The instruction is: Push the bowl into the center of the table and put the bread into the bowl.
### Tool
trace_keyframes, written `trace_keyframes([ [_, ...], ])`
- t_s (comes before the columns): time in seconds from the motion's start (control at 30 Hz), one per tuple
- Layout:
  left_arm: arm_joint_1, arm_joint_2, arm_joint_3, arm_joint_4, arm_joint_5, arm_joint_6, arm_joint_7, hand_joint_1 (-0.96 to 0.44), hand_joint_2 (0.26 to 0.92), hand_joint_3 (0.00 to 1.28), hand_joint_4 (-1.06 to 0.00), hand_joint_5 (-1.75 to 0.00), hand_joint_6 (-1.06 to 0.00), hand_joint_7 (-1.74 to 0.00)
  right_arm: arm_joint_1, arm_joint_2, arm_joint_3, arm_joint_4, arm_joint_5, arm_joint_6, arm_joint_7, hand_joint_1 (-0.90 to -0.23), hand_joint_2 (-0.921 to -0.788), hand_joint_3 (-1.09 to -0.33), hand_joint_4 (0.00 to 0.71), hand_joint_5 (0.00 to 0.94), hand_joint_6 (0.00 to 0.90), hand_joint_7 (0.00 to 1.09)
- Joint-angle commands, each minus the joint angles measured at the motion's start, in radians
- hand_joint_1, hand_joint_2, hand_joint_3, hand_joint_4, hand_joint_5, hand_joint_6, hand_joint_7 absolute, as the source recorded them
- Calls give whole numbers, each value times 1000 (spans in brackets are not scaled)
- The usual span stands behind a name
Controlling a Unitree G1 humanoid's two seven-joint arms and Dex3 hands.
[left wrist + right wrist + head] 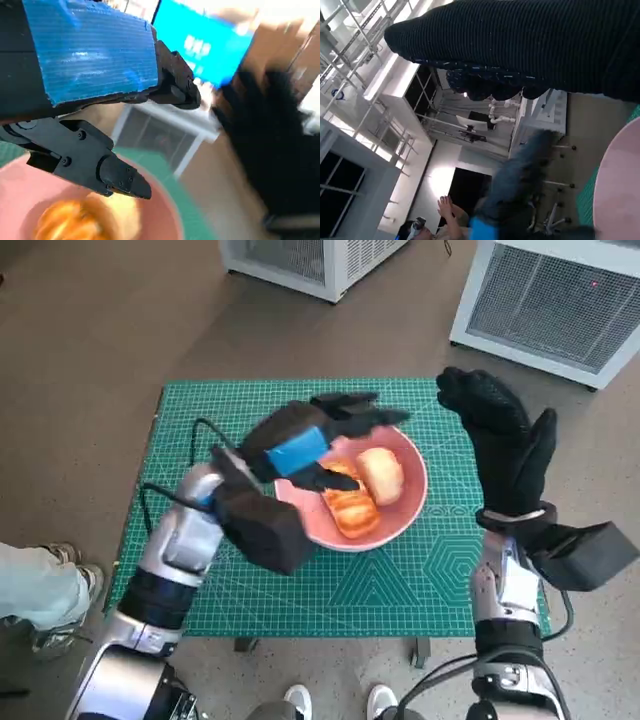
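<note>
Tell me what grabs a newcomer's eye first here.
The pink bowl near the middle of the green mat, holding two pieces of bread. Next, the left hand with its blue tape, over the bowl's far-left rim with nothing in it. The gloved right hand stands open by the mat's right edge.

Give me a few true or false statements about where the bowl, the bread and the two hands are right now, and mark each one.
1. The pink bowl sits on the green mat. True.
2. The bowl is empty. False: bread lies in it.
3. The left hand is above the bowl. True.
4. The right hand holds the bread. False: it is raised beside the bowl, holding nothing.
5. The bowl is blue. False: it is pink.
</note>
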Motion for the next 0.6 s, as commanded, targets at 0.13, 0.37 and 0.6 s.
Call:
trace_keyframes([
  [0.13, 50, -28, 104, -5, -173, -100, 6, -375, 913, 45, -206, 0, -352, -46, -8, -7, -2, 3, 9, 31, -5, -662, -921, -683, 261, 2, 113, 478],
  [0.37, 97, -92, 177, -59, -327, -96, 11, -414, 920, 148, -180, 0, -299, -22, -27, -7, -2, -14, 8, 41, -12, -658, -921, -678, 265, 4, 133, 469],
  [0.6, 140, -152, 232, -63, -481, -79, -20, -423, 921, 217, -170, 0, -273, -14, -45, -6, 6, -31, -8, 39, -27, -647, -921, -679, 270, 5, 152, 463],
])
